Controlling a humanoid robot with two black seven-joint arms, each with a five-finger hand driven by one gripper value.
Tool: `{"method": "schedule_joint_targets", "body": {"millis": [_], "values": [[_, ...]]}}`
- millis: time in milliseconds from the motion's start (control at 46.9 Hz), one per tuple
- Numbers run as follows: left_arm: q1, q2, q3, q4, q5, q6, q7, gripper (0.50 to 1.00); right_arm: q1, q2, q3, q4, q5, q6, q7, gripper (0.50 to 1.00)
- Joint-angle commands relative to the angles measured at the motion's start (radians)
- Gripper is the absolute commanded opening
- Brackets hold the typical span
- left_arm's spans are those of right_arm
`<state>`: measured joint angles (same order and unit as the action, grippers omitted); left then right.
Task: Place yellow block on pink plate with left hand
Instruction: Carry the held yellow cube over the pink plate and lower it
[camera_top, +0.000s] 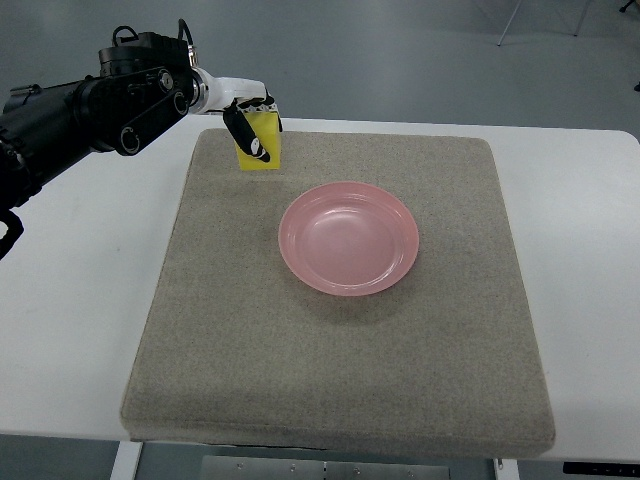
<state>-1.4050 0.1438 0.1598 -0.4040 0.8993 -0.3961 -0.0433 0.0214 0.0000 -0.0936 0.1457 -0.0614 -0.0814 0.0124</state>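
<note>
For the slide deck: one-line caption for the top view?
Left hand grips yellow block at the mat's far-left corner; pink plate sits empty mid-mat.

**Operator A:** I checked exposure on the top view. Illumination was bright, even and diffuse. I could not locate the source, but it read as overhead. The white table ran near clipping but kept its edges.

**Operator B:** I logged soft shadows only: a faint one under the pink plate rim on its near side, and a darker band below the mat front edge.

**Operator A:** I noted a mild sheen inside the plate and small highlights on the left hand, with no hard glare.

**Operator B:** I saw slight softness overall; the mat weave stayed legible, and the far floor looked flat and low in contrast.
</note>
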Motion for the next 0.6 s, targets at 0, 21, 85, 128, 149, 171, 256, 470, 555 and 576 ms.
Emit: {"method": "schedule_joint_targets", "body": {"millis": [0,21,85,128,149,171,256,470,555,576], "values": [[0.000,0.006,-0.014,-0.033,0.001,-0.003,-0.003,0.500,0.000,0.000,0.000,0.000,0.000,0.000,0.000,0.924],[0.000,0.011,-0.019,-0.048,0.003,-0.003,-0.003,0.500,0.000,0.000,0.000,0.000,0.000,0.000,0.000,0.924],[-0.002,0.033,-0.036,-0.108,0.004,-0.001,-0.003,0.500,0.000,0.000,0.000,0.000,0.000,0.000,0.000,0.924],[-0.003,0.048,-0.051,-0.156,0.006,0.003,-0.003,0.500,0.000,0.000,0.000,0.000,0.000,0.000,0.000,0.924],[-0.005,0.057,-0.060,-0.182,0.010,0.003,-0.003,0.500,0.000,0.000,0.000,0.000,0.000,0.000,0.000,0.924],[-0.005,0.065,-0.069,-0.206,0.016,0.005,-0.001,0.500,0.000,0.000,0.000,0.000,0.000,0.000,0.000,0.924],[-0.009,0.094,-0.103,-0.292,0.021,0.008,-0.001,0.500,0.000,0.000,0.000,0.000,0.000,0.000,0.000,0.924],[-0.037,0.169,-0.125,-0.507,0.024,0.010,-0.001,0.500,0.000,0.000,0.000,0.000,0.000,0.000,0.000,0.924],[-0.032,0.177,-0.128,-0.559,0.033,0.011,-0.001,0.500,0.000,0.000,0.000,0.000,0.000,0.000,0.000,0.924],[-0.029,0.175,-0.128,-0.567,0.035,0.013,-0.001,0.500,0.000,0.000,0.000,0.000,0.000,0.000,0.000,0.924]]}}
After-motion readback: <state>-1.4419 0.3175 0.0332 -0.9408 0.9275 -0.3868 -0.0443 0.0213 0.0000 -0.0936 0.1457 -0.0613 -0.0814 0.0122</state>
